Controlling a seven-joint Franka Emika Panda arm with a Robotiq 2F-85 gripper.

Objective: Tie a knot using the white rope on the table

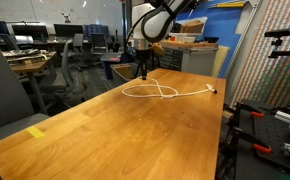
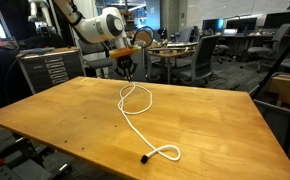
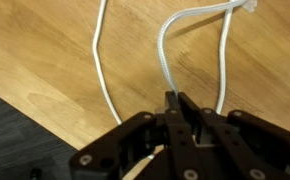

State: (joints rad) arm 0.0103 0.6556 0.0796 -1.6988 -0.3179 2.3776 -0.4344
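The pincer (image 3: 175, 99) is shown in the wrist view with its jaws drawn narrow, pressed together on a strand of the white rope (image 3: 163, 55). From the tips that strand is carried toward 12 o'clock and bent over toward 2 o'clock near the top edge. There it crosses another strand that runs down along the 3 o'clock side. A separate strand is seen at 10 o'clock of the pincer. The light wood of the worktop (image 3: 45, 50) is seen beneath them.

In an exterior view the pincer (image 2: 128, 72) is held pointing down over the far part of the worktop (image 2: 215, 120). The white rope (image 2: 133, 105) is led from it toward 6 o'clock, through a round loop, to a second small loop by the near edge, where a dark tip is seen.

In an exterior view the pincer (image 1: 142, 70) is placed at 11 o'clock of the white rope (image 1: 157, 92), whose loops lie flat on the worktop (image 1: 115, 140). One end is stretched toward 3 o'clock and finished by a dark tip near the edge. A yellow tape piece (image 1: 37, 131) is found well apart, at 8 o'clock of the rope.
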